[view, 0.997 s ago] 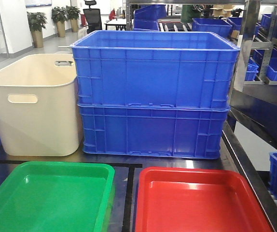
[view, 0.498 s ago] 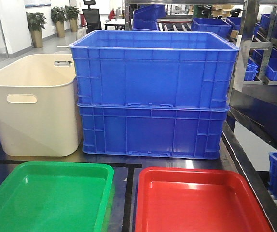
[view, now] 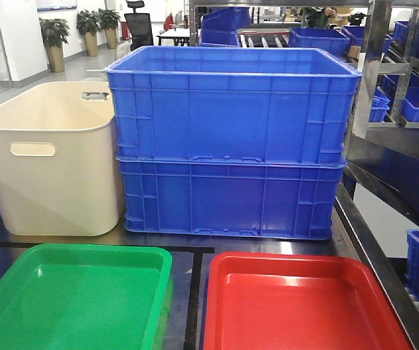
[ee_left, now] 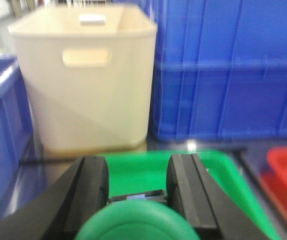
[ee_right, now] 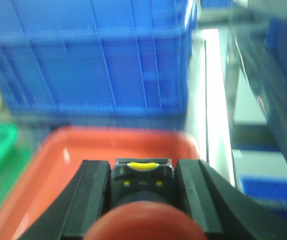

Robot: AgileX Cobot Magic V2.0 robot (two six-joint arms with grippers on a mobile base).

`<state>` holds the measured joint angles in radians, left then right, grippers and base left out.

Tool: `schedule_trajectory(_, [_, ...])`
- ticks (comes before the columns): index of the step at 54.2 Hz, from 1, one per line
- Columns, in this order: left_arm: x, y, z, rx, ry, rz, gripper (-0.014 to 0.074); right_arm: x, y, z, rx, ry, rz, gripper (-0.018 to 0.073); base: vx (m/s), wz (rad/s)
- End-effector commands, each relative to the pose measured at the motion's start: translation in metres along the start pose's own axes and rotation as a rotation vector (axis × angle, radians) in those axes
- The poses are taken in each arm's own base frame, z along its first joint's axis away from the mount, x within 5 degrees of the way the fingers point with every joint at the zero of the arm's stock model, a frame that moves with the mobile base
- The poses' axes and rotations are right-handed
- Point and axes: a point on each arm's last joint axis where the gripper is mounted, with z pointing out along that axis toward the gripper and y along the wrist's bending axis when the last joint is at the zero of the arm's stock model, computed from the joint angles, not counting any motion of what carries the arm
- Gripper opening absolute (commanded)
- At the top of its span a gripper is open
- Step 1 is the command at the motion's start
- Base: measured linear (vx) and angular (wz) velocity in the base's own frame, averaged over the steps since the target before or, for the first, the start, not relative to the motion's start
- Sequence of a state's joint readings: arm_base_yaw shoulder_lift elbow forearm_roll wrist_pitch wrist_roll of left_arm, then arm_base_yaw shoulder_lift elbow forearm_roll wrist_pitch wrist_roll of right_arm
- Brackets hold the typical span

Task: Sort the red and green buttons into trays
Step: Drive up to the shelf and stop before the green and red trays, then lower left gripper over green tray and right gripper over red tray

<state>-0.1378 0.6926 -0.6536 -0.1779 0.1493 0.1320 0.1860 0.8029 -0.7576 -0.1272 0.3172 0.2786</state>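
Right gripper (ee_right: 143,169) clamps button (ee_right: 142,184) — blue crates (ee_right: 93,60) beyond.

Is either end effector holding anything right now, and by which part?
Both. The left end effector grips a green-capped button by the sides of its dark body; the right end effector grips a red-capped button the same way.

In my front view, the blue crates (view: 231,138) edged slightly toward 9 o'clock; a distant green-clad figure (view: 317,14) moved toward 3 o'clock.
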Motion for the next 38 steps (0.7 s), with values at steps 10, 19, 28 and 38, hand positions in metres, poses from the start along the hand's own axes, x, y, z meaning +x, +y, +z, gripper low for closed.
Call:
schedule_trajectory(10, [-0.014,0.000,0.026,-0.006,-0.114,-0.043,-0.0003,-0.009,0.030,0.032,-0.155,-0.086,-0.106,-0.0009,0.00,0.00])
schedule_trajectory(19, [-0.001,-0.016,0.055,0.060,-0.069,-0.037,-0.0003,0.007,0.055,0.064,-0.243,-0.053,-0.218,-0.0009,0.00,0.00])
schedule_trajectory(28, [0.020,-0.032,0.091,0.101,-0.030,-0.025,0.0000,0.027,0.063,0.096,-0.259,0.021,-0.205,-0.0004,0.00,0.00])
schedule_trajectory(38, [0.053,-0.035,0.121,0.093,0.110,-0.010,0.0013,0.051,0.064,0.122,-0.245,0.130,-0.220,0.0008,0.00,0.00])
